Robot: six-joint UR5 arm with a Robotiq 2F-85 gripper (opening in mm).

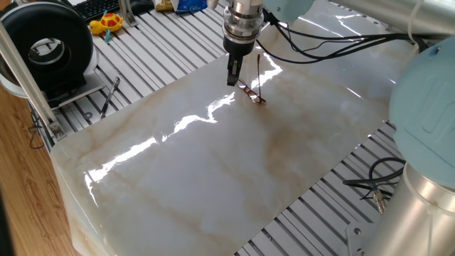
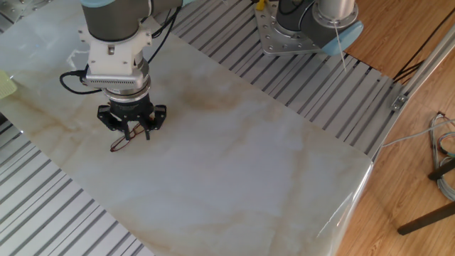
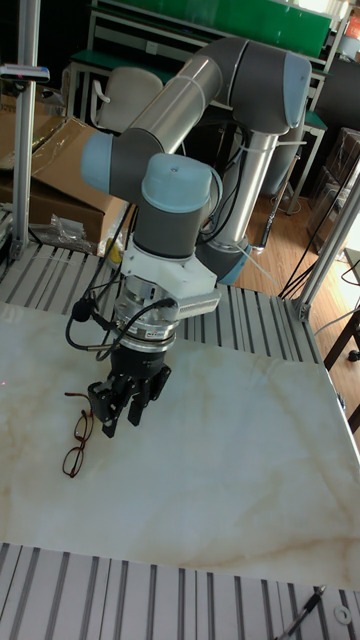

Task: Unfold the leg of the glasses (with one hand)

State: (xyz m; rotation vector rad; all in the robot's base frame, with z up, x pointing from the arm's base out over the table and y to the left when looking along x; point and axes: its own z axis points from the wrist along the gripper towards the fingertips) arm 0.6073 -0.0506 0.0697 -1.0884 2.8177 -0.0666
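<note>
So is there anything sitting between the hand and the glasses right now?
Nothing visible. The hand hangs just above the marble slab, beside the glasses, with only bare surface between them. In the other fixed view the hand partly covers the glasses.

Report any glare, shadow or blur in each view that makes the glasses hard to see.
One fixed view: white streaks of glare cross the marble top, ending near the glasses. The other fixed view: even light, but the gripper covers part of them. Tall fixed view: no glare; the glasses stand out sharply.
</note>
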